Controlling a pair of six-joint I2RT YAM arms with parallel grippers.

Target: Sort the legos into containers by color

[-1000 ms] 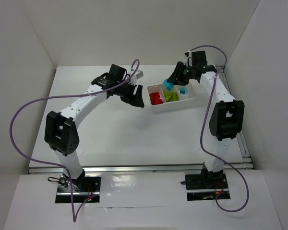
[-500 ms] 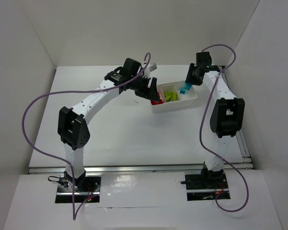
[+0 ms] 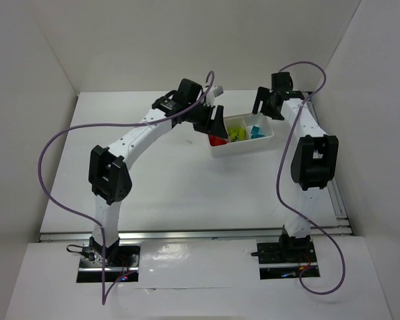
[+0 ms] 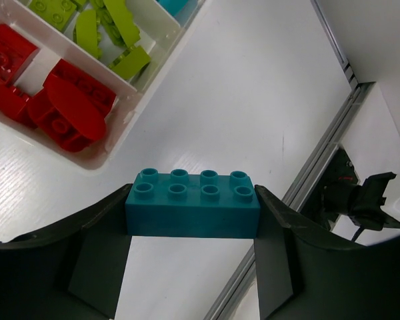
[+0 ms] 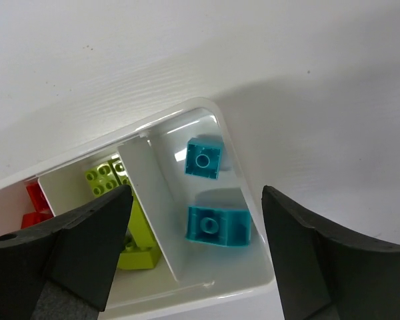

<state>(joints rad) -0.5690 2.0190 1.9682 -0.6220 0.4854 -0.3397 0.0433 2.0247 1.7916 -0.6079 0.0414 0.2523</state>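
The left tool [image 4: 192,230] pinches a blue eight-stud brick [image 4: 192,203] by its ends, above the counter [image 4: 253,100] just beside the tray [image 4: 123,130]. The right tool [image 5: 197,203] is spread and empty over the tray. Two small blue bricks [image 5: 203,160] lie in one end compartment, green bricks [image 5: 107,177] in the middle one, red bricks [image 4: 60,107] in the other end.

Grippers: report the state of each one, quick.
Left gripper: closed on a cyan-blue brick.
Right gripper: open, holding nothing, over the tray.
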